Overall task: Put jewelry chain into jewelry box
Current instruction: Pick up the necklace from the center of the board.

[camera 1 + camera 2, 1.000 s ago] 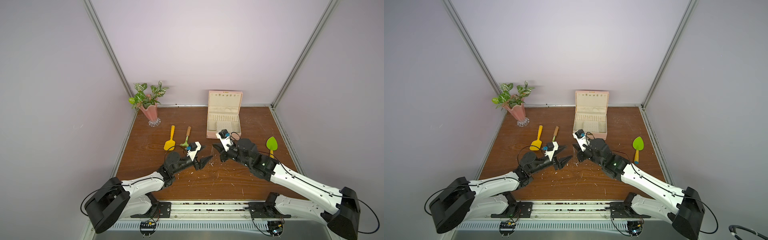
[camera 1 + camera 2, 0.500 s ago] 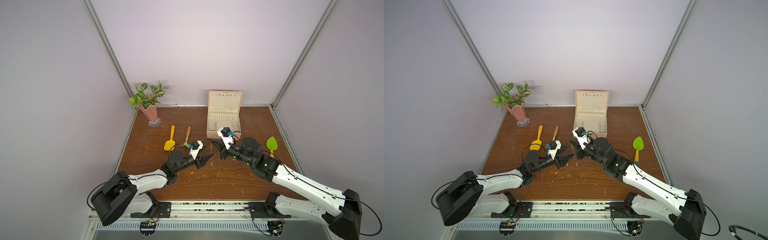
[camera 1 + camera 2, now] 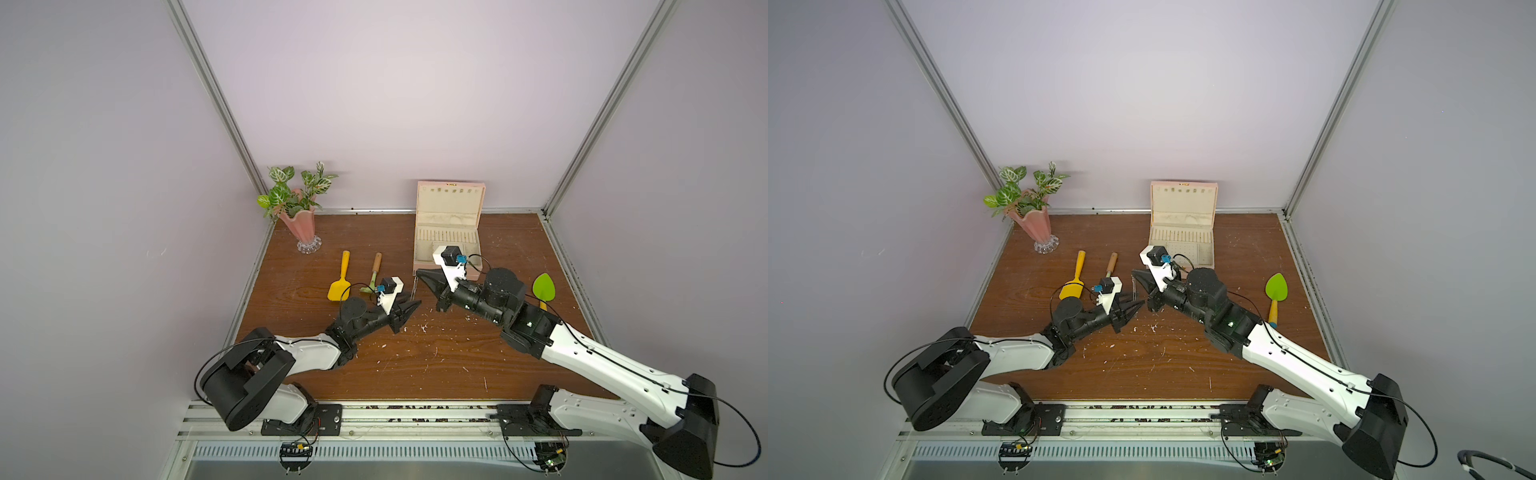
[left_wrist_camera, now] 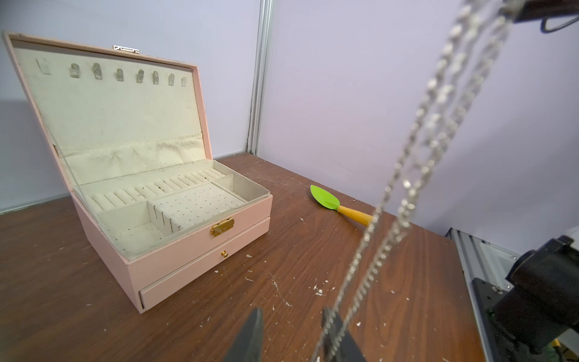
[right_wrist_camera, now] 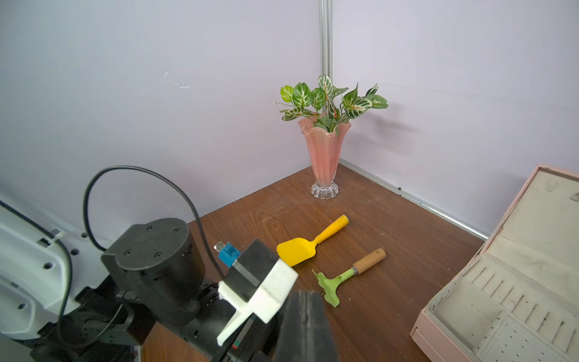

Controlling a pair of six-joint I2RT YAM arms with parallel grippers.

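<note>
As the left gripper [image 3: 415,305] narrows its jaws at the dangling jewelry chain's [image 4: 402,216] lower end, still gapped, the right gripper [image 3: 420,275] stays clenched on its top. A handover looks underway, with the open jewelry box [image 3: 451,205] waiting at one o'clock.

Light even, diffuse, from above; scene moderately bright. Soft leaf shadow on wall [image 5: 438,94] behind vase [image 5: 324,156]. Left wrist view: jewelry chain [image 4: 404,216] near lens, blurred. Right wrist view: fingers [image 5: 294,329] out of focus. Wide-angle stretch at wrist-view edges.
</note>
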